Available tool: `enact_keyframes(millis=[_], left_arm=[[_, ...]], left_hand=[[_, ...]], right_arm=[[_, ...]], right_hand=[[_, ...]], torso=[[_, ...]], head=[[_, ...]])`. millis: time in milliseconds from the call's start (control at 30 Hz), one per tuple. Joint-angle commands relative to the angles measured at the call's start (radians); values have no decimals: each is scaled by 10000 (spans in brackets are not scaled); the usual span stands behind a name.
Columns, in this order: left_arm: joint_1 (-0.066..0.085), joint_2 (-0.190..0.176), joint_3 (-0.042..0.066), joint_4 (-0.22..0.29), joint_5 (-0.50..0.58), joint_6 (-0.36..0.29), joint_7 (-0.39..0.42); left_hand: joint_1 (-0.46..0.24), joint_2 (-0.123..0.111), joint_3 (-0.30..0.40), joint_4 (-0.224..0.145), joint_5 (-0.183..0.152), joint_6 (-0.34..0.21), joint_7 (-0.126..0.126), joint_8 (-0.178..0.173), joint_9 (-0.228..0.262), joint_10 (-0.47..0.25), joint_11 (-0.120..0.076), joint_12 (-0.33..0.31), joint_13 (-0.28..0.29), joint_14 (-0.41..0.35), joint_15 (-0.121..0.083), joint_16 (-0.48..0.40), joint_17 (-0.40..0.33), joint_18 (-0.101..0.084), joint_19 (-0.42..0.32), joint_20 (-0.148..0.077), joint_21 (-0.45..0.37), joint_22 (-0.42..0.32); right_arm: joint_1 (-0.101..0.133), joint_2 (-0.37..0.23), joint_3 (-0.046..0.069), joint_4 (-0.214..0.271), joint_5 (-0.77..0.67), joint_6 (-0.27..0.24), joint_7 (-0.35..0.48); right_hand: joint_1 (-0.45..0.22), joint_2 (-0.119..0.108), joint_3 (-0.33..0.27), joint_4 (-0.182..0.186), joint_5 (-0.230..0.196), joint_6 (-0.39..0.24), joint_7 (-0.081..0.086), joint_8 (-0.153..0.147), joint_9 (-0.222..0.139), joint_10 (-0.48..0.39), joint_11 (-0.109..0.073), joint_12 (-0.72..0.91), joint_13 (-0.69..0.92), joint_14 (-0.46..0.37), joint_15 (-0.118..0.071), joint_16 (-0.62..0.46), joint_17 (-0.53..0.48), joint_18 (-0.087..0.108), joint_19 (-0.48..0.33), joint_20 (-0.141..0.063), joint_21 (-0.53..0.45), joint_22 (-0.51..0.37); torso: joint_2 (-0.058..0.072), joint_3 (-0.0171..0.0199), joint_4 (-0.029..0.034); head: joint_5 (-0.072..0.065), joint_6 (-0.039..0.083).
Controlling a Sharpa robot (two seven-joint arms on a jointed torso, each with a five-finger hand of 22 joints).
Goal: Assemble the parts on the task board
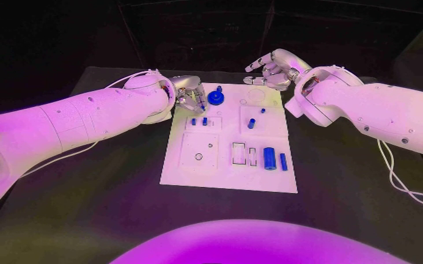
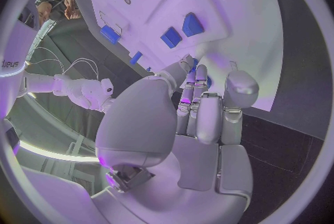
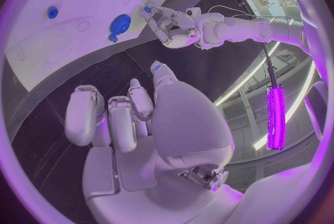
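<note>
Parts (image 1: 269,158) mostly lie loose on the task board (image 1: 220,178); left robot hand (image 1: 189,95) reaches the gear (image 1: 216,98), grip unclear; right robot hand (image 1: 269,71) hovers empty, fingers apart.

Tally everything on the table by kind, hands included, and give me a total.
1 task board
1 blue gear, counting the small blue bit beside it as part of it
6 other blue parts
2 hands: left hand, right hand
Total: 10
</note>
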Motion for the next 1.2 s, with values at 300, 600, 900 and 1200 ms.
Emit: enact_keyframes(millis=[300,600,900,1200], left_arm=[[-3,41,4,-13,-34,243,-152],[-45,102,-3,-94,-34,155,-360],[-63,148,-22,-144,-34,230,-383],[-66,145,-28,-177,-34,319,-381]], left_hand=[[-70,-59,101,-41,-19,41,2,-35,-14,49,15,-91,-27,17,-27,-26,-43,-57,25,-9,-44,-22],[-92,-87,107,-46,-19,26,15,-57,-28,41,27,-124,-34,12,-19,-29,-54,-57,19,-6,-55,-25],[-100,-91,115,-46,-18,16,22,-70,-36,34,33,-142,-38,7,-15,-34,-67,-59,20,-4,-51,-18],[-106,-92,126,-47,-18,5,29,-83,-45,27,39,-161,-42,4,-10,-37,-78,-62,22,-2,-43,-8]], right_arm=[[15,-5,5,23,16,40,32],[15,-5,5,43,16,32,42],[14,4,5,43,16,36,43],[13,6,5,38,16,44,43]], right_hand=[[25,111,-49,18,45,53,1,67,9,-40,-13,44,6,649,-69,-38,905,90,-45,-48,-56,-8],[25,111,-49,18,45,53,1,67,9,-40,-13,44,6,649,-69,-38,905,90,-45,-48,-56,-8],[25,111,-49,18,45,53,1,67,9,-40,-13,44,6,649,-69,-38,905,90,-45,-48,-56,-8],[25,111,-49,18,45,53,1,67,9,-40,-13,44,6,649,-69,-38,905,90,-45,-48,-56,-8]], torso=[[-2,6,-6],[-1,2,-5],[-1,-6,0],[-3,2,8]], head=[[-26,-3],[-30,2],[-26,-2],[-24,-9]])
